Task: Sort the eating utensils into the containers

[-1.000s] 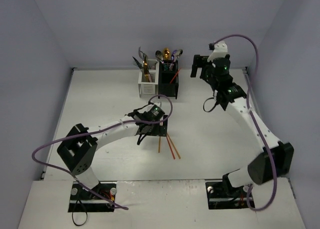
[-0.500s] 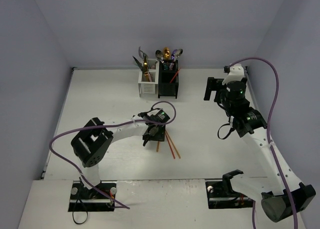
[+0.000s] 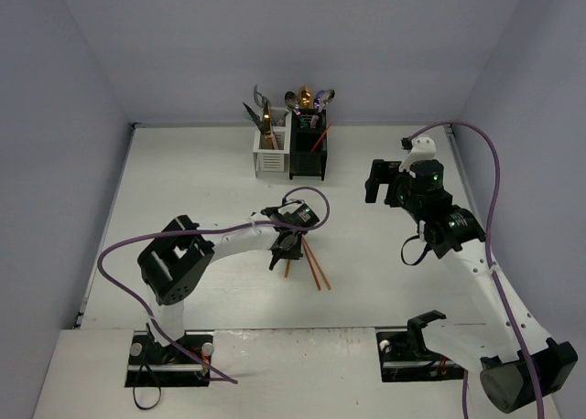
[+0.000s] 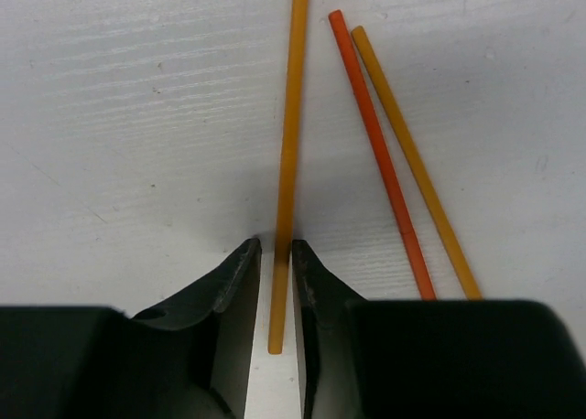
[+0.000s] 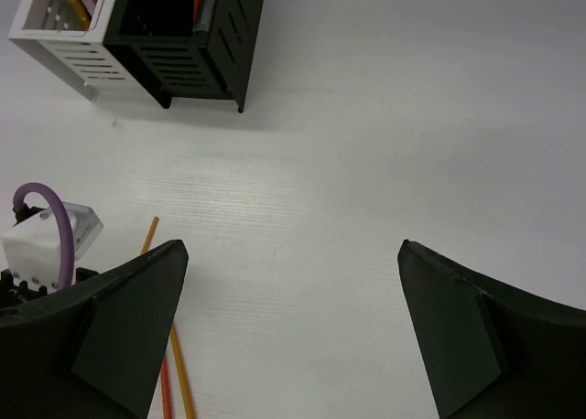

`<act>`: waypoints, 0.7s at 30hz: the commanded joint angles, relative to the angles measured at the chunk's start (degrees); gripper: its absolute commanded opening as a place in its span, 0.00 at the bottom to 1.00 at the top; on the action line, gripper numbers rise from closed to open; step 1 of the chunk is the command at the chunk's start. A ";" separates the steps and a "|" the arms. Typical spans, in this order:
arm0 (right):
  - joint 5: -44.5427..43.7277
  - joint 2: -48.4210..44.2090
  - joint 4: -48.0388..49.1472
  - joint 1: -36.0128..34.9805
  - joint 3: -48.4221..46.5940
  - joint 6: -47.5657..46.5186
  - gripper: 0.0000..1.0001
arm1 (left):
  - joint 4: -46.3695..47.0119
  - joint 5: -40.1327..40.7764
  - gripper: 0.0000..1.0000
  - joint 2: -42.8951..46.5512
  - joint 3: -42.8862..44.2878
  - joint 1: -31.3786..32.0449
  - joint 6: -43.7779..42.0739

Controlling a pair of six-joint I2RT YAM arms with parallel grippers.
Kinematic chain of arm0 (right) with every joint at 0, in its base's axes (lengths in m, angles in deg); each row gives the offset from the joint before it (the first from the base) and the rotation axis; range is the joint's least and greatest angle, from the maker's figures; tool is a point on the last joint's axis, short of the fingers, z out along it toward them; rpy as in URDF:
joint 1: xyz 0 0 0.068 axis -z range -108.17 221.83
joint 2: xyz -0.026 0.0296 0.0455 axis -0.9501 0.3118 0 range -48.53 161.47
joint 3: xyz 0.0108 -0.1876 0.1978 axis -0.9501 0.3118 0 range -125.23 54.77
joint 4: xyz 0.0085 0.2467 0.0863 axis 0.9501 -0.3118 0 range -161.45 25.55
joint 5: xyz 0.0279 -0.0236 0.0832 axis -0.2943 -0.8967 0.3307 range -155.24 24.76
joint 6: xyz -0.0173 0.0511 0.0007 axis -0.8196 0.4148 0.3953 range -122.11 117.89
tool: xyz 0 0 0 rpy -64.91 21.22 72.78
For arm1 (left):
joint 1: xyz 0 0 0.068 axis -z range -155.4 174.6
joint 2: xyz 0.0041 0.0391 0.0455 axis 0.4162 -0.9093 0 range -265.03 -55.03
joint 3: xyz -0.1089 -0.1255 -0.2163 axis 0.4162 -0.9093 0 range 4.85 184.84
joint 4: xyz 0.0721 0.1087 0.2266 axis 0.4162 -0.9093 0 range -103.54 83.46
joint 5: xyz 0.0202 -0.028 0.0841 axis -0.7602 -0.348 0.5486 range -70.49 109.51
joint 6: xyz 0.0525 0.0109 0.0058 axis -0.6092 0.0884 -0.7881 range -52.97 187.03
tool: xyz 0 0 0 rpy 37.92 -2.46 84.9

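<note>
Left gripper (image 4: 275, 245) is low on the table (image 4: 119, 117), and its two jaws stand narrow, one on each side of the near end of a yellow-orange chopstick (image 4: 291, 117). The right jaw looks to touch the stick, while on the left side a thin line of table shows, so I cannot tell if the stick is really pinched. The stick lies flat and runs straight away from the jaws.

Just to the right of it lie a red-orange chopstick (image 4: 375, 145) and a second yellow chopstick (image 4: 412, 154). These two are side by side, close together, and outside the jaws. Nothing lies across the stick between the jaws.

Farther away, at the back of the table, the white caddy (image 3: 269, 154) and the black caddy (image 3: 309, 154) stand upright and joined, with spoons and forks (image 3: 288, 103) sticking out at the top. One orange stick leans in the black one.

On the right side the right gripper (image 5: 291, 245) hangs over bare table with its jaws wide apart and nothing between them, well apart from the chopsticks.
</note>
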 commanded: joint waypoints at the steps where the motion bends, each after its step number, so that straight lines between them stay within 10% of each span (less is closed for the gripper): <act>1: 7.43 0.54 2.21 -0.09 -0.22 2.65 0.98 | -2.62 1.73 0.01 1.02 -1.60 0.32 1.45; 10: 19.32 5.54 3.22 -0.73 -1.43 8.97 0.98 | -1.81 8.38 0.00 10.47 -2.92 0.36 -3.94; 21: 26.27 11.84 11.31 -5.96 -8.75 15.71 0.94 | 22.06 6.55 0.00 31.93 -11.18 0.59 -19.44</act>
